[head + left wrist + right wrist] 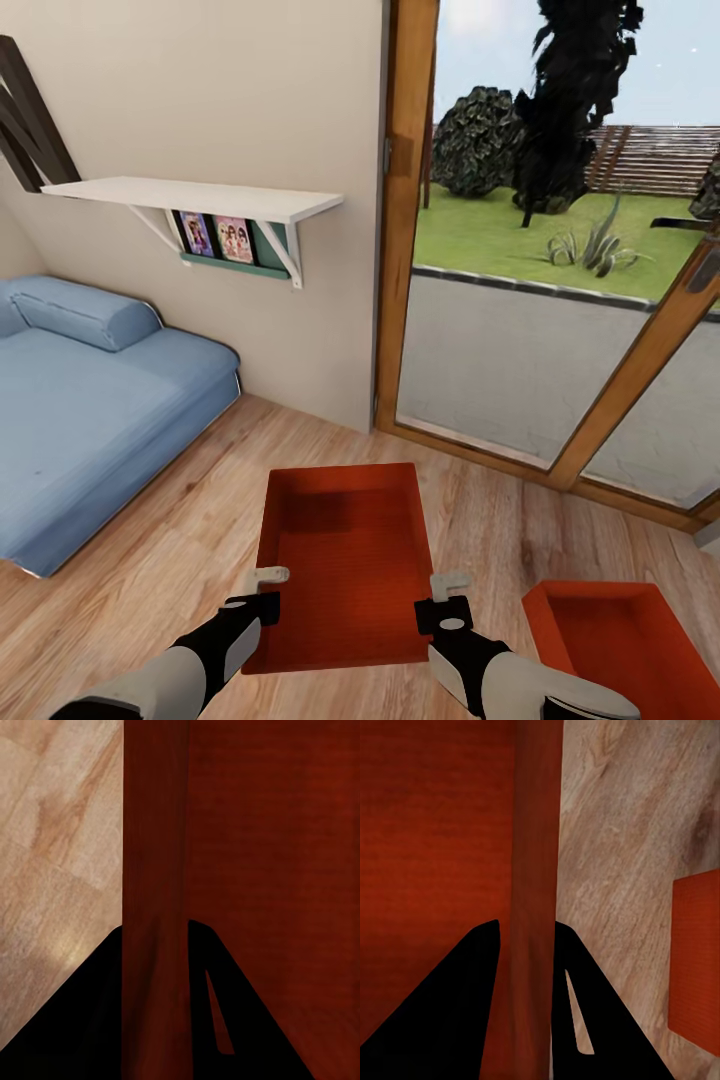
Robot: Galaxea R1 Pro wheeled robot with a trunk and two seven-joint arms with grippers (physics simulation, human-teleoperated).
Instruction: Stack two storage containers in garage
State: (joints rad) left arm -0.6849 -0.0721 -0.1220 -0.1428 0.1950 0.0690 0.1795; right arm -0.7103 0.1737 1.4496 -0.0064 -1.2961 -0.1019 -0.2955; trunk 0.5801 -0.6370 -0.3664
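Living room: light wood-plank floor (180, 520), beige wall (230, 90), wood-framed glass door (560, 300) looking out on a patio and lawn. Blue sofa (90, 410) sits well to the left of the near storage container (345, 560), with a white wall shelf (200, 198) above the sofa's end (small framed pictures under it). Nothing lies between that container and the glass door. The near storage container is orange-red and open-topped, its long axis running away from the robot toward the door. The left hand (263, 590) pinches its left wall, one finger on each side of the wall in the left wrist view; the right hand (447, 595) pinches its right wall the same way. The second storage container (620, 640) sits on the floor to the right of the first, apart from it, partly cut off by the frame edge.
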